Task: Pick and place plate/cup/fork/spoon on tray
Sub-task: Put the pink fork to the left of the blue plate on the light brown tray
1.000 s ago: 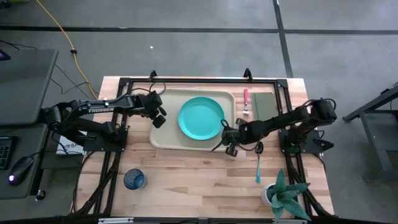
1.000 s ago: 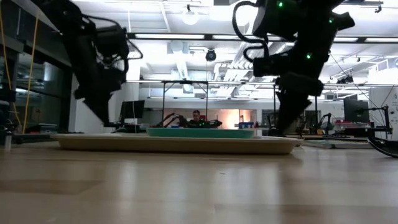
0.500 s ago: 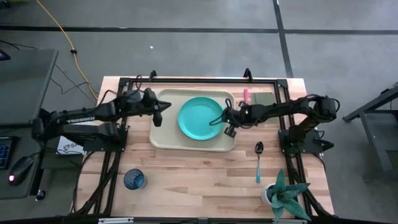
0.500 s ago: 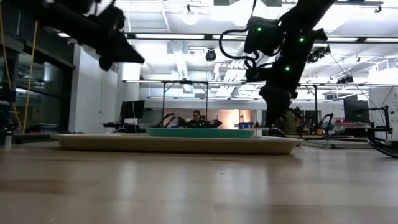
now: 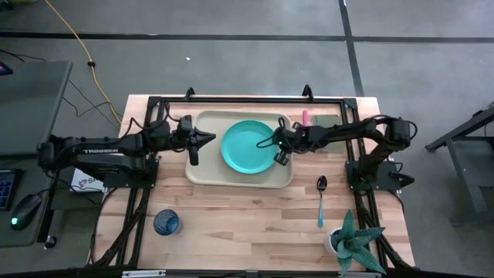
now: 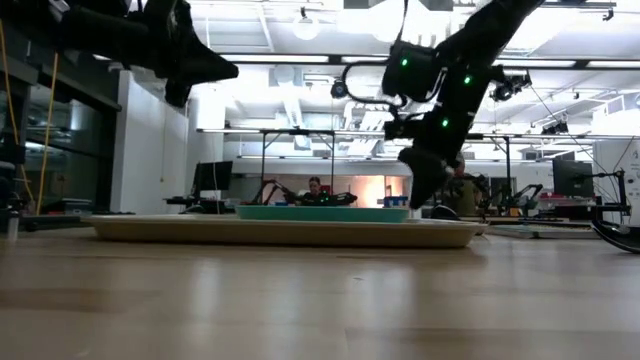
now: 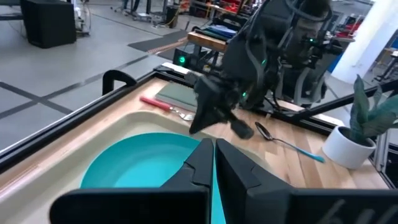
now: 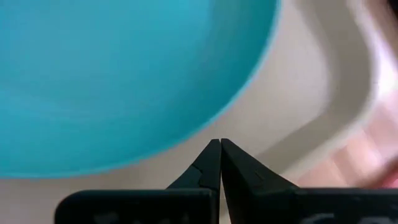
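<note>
High view only: cup (image 5: pixel 166 223) on bare wood near the table's front left corner, well apart from both arms; spoon (image 5: pixel 321 199) right of the tray (image 5: pixel 202 171), bowl end toward the back; potted plant (image 5: pixel 349 241) at front right corner. Fork (image 5: pixel 305 117) mostly covered by the right arm there, only the red handle tip showing; grey-green pad (image 5: pixel 332 122) just beside it.

Left wrist view adds the fork (image 7: pixel 163 106) whole, lying beside the pad (image 7: pixel 186 94) at the back right, plus the spoon (image 7: pixel 289 144) and the plant pot (image 7: pixel 344 147).

Low view: tray (image 6: pixel 180 229) as a thin slab, plate (image 6: pixel 322 212) rim above it, both grippers clear of the tray surface. Person seen far behind in the room.

Right wrist view: only plate (image 8: pixel 112 74) and tray rim (image 8: pixel 348 81), blurred.

Plate (image 5: pixel 249 146) resting flat in the tray, centre to right half; left part of tray floor bare. Open wood along the table front between cup and spoon.

Left gripper (image 5: pixel 207 139) over the tray's left edge, fingers pressed together, empty, tips pointing at the plate and just short of its rim. Right gripper (image 5: pixel 276 142) over the plate's right rim, fingers likewise closed on nothing (image 8: pixel 216 163). Plate between the two grippers.
</note>
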### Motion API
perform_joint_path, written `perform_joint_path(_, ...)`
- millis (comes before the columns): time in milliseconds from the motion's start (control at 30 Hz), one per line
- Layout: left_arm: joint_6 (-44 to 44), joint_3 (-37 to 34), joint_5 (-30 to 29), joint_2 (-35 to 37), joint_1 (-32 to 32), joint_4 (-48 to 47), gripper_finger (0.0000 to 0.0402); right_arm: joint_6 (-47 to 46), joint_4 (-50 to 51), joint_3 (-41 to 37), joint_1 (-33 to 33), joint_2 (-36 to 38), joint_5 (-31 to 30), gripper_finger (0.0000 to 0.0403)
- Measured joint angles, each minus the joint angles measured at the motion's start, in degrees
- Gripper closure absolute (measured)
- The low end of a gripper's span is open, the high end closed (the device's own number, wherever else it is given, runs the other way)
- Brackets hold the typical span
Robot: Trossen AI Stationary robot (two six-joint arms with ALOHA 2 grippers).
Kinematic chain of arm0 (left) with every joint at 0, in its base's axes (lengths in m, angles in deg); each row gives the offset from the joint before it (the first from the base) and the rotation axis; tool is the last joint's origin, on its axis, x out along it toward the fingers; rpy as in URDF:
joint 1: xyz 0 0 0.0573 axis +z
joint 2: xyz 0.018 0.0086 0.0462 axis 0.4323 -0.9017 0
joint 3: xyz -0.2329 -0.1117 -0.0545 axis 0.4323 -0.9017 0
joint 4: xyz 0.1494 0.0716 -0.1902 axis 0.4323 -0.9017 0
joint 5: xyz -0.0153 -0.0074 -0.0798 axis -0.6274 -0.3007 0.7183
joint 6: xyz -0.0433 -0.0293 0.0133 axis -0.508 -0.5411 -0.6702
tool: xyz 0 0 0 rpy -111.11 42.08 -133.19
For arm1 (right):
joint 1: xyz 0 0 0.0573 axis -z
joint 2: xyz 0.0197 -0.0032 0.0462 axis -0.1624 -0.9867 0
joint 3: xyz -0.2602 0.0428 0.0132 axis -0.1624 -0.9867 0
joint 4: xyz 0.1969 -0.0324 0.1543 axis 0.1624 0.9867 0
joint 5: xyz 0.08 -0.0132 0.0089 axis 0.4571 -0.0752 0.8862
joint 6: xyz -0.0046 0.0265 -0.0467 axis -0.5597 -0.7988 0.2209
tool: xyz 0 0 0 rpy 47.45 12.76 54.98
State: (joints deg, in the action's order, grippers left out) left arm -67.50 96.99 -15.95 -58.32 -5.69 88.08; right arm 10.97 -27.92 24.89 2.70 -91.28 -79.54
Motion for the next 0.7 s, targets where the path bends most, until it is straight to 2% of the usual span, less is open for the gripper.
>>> perform_joint_path(267, 0.3, 0.0, 0.0, 0.0, -0.6, 0.2, 0.0401, -0.2, 0.4, 0.1, 0.0, -1.6, -0.9, 0.0403)
perform_joint_path(700, 0.3, 0.0, 0.0, 0.0, -0.6, 0.5, 0.0401, -1.1, -7.6, 0.1, -0.2, -2.2, 3.7, 0.0403)
